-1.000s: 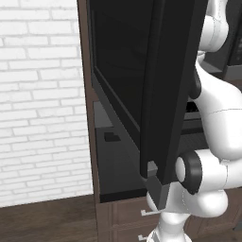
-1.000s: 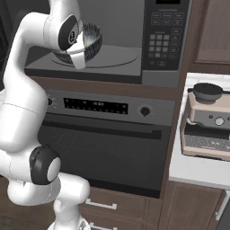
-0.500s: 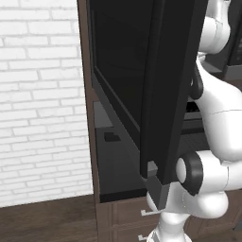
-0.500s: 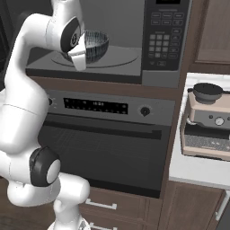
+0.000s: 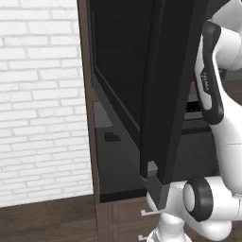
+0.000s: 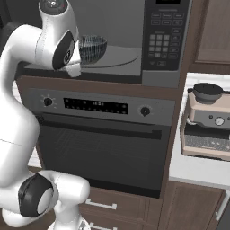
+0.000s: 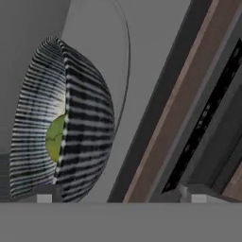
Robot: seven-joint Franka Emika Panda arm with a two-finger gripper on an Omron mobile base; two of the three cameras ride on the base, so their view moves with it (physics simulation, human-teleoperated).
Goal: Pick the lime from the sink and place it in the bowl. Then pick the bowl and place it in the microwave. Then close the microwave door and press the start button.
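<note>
Even, flat rendered light, no glare. Microwave (image 6: pixel 134 40) cavity evenly grey; door (image 5: pixel 165 94) near-black. Hand view soft, bowl (image 7: pixel 71 118) stripes blurry.

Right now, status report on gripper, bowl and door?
Gripper open, nothing held. Streaked blue-grey bowl with yellow-green lime sits inside microwave. Black microwave door stands open, not yet closed.

A home kitchen. A black microwave (image 6: pixel 134 40) with a keypad sits built into brown cabinets (image 6: pixel 215 31), directly above a grey oven (image 6: pixel 101 143) with knobs and a display. Drawers (image 6: pixel 103 206) run below the oven. A coffee machine (image 6: pixel 207 121) stands on the pale counter (image 6: pixel 188 173) beside it. A white brick wall (image 5: pixel 40 99) flanks the cabinets.
</note>
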